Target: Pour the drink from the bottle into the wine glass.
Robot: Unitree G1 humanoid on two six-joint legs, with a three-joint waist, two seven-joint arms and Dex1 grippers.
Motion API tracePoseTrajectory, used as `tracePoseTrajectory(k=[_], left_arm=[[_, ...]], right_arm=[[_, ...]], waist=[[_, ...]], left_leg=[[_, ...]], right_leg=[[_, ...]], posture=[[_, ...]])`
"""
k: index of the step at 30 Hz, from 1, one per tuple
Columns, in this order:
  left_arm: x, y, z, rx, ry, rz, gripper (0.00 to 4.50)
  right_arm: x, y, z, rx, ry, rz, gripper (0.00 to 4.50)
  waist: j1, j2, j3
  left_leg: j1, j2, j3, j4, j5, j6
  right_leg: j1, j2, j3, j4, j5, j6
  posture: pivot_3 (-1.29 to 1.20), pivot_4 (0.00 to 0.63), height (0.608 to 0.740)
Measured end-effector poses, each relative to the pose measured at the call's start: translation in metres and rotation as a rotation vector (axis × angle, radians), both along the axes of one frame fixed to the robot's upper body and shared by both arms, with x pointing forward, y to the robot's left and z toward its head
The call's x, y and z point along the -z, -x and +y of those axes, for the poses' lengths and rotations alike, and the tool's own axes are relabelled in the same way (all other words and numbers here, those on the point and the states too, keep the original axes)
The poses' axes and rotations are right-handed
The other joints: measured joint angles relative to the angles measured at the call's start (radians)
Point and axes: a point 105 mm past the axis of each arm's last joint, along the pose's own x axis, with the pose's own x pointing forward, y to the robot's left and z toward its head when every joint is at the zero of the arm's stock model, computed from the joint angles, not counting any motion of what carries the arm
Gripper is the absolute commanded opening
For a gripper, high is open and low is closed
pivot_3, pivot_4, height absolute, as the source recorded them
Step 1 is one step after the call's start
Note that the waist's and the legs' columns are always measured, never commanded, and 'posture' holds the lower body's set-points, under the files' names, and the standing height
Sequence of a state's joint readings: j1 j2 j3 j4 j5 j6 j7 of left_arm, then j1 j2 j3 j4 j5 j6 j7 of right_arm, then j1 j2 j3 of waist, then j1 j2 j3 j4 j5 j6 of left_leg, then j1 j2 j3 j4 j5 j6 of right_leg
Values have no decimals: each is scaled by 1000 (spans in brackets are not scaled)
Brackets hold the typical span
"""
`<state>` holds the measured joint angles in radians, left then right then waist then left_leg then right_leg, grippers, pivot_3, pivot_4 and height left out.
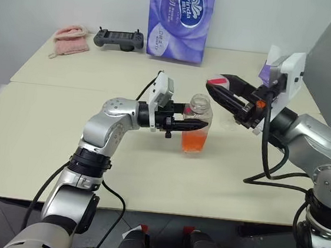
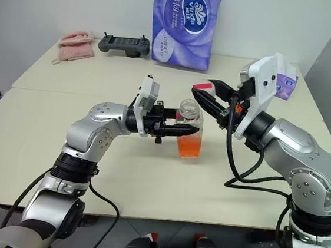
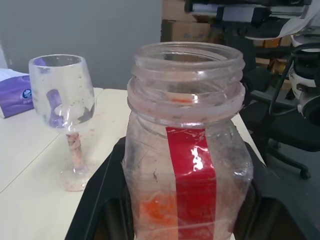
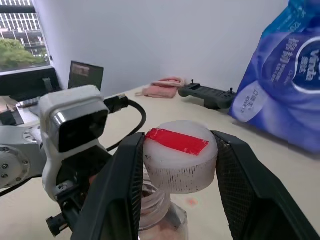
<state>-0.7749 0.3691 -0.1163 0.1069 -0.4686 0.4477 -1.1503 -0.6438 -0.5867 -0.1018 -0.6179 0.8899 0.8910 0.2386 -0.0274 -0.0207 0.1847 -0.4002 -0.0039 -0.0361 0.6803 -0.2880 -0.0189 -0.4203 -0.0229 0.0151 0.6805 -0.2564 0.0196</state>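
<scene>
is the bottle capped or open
Open: the bottle has a bare threaded mouth, and the cap sits clamped in the right pincer above it.

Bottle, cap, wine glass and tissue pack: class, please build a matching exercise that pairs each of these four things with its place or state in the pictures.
Things:
1. bottle
2. cap
3. wine glass
4. tissue pack

Places or states:
A. stands at the far edge of the table
B. empty, standing beyond the bottle
C. open-mouthed, gripped by the left pincer
D. lifted off, gripped by the right pincer

Pairs: 1-C, 2-D, 3-B, 4-A
</scene>
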Motion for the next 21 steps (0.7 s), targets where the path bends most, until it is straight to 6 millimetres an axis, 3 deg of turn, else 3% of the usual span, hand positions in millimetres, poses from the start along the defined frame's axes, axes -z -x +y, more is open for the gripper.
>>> tracePoseTrajectory(k=[3, 5, 7, 10, 13, 17, 21], left_arm=[[0, 0, 0, -1, -2, 0, 1944], [0, 0, 0, 0, -2, 0, 1944], [1, -1, 2, -8, -5, 0, 1944], [1, -1, 3, -11, -6, 1, 1944], [1, 0, 1, -3, -3, 3, 1944], [2, 0, 0, 4, -6, 4, 1944], [2, 1, 0, 11, -9, 3, 1944]], right_arm=[[14, -3, -15, 73, -32, 44, 1791], [34, -8, -35, 191, -58, 101, 1791], [77, -12, -64, 377, -18, 194, 1791], [137, -11, -89, 533, 2, 348, 1791], [174, -13, -100, 637, -10, 436, 1791], [194, -19, -119, 788, -31, 478, 1791], [199, -20, -118, 806, -26, 486, 3035]], waist=[[1, 0, 0], [3, 0, 0], [13, -1, 0], [13, -1, 0], [1, 0, 0], [-2, 0, -1], [-1, 0, -1]], left_leg=[[0, 0, 0, 0, 0, 0], [0, 0, 0, 0, 0, 0], [-1, -1, 0, 0, 0, 0], [0, -1, 1, 0, 0, 0], [2, 0, 4, 0, 0, 0], [2, 1, 4, -1, 0, 0], [2, 0, 4, -1, 0, 0]], right_leg=[[0, 0, 0, 0, 0, 0], [1, -1, 0, 0, 0, 0], [0, -1, 0, -1, 0, 0], [1, -1, 1, 0, 0, 0], [0, 0, 1, 2, 0, 0], [0, 1, 1, 1, 0, 0], [0, 1, 1, 1, 0, 0]], posture=[[0, 150, 740], [0, 150, 740], [0, 150, 740], [0, 150, 740], [0, 150, 740], [0, 150, 740], [0, 150, 740]])
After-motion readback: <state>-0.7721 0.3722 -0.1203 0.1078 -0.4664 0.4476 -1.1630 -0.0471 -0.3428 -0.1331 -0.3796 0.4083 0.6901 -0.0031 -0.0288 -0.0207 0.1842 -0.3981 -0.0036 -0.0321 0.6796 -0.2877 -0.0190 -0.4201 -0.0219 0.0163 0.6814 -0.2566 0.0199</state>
